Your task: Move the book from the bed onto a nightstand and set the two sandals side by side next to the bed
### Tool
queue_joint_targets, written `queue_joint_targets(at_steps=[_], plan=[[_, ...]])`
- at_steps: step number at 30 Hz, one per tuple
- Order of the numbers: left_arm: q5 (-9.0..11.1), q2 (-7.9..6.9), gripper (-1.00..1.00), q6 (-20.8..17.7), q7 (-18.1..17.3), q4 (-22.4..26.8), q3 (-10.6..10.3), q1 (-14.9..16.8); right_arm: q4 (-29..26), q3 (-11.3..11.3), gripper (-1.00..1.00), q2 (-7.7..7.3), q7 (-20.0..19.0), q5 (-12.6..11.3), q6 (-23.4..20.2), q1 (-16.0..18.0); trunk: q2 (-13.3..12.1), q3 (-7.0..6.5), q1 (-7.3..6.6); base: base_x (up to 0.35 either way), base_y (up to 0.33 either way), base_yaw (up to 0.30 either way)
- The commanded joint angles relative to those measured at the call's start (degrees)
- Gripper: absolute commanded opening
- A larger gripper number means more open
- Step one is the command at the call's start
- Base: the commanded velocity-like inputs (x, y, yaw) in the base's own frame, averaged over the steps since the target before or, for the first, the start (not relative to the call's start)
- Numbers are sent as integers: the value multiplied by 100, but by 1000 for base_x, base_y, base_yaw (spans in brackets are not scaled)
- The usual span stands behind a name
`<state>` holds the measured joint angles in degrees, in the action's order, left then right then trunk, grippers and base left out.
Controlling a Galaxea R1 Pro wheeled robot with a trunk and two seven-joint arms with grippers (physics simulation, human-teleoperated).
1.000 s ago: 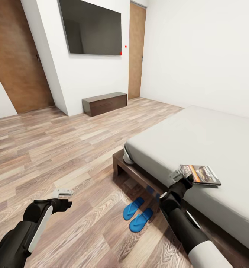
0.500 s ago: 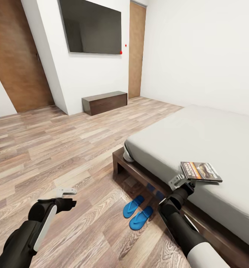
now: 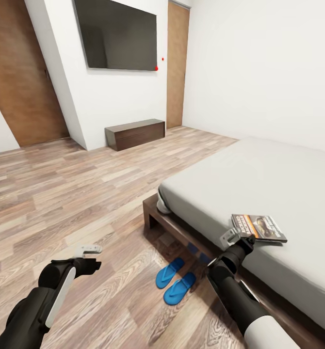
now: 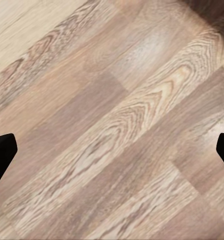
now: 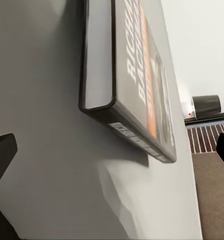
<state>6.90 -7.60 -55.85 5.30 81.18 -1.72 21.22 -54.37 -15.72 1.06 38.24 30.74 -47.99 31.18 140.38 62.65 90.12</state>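
Note:
The book (image 3: 258, 228), dark with an orange band, lies flat near the side edge of the bed's pale-grey mattress (image 3: 259, 179). My right gripper (image 3: 236, 237) is open at the mattress edge, just short of the book's near end. The right wrist view shows the book (image 5: 137, 85) ahead on the mattress, outside the spread fingers (image 5: 1, 155). The two blue sandals (image 3: 170, 272) (image 3: 180, 288) lie side by side on the floor beside the bed frame (image 3: 155, 215). My left gripper (image 3: 87, 252) hangs open over bare floor (image 4: 112, 125). The nightstand is at the right edge of the right wrist view.
A long dark bench (image 3: 135, 134) stands against the far wall under a dark wall screen (image 3: 116, 34). Wooden doors (image 3: 22, 77) (image 3: 174, 65) flank that wall. Wood-plank floor (image 3: 75, 189) stretches wide to the left of the bed.
The whole view has shifted slightly to the left. My right gripper stays at the book's near end. The left arm is at about the same height.

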Motion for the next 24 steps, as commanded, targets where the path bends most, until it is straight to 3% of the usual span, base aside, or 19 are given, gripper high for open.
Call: queue_joint_targets(at_steps=[1,19,24], plan=[[58,-5,100,-22,56,7,-10,3,2,-9,100,-1,17,-1,-26,3,2,5,0,63,-76,0],[66,-1,100,-22,219,19,-4,3,1,-10,100,0,17,-12,-19,3,2,5,0,14,-10,0],[66,3,100,-22,220,21,-10,4,0,-10,100,0,7,-15,-18,3,-198,-85,-110,3,0,0]])
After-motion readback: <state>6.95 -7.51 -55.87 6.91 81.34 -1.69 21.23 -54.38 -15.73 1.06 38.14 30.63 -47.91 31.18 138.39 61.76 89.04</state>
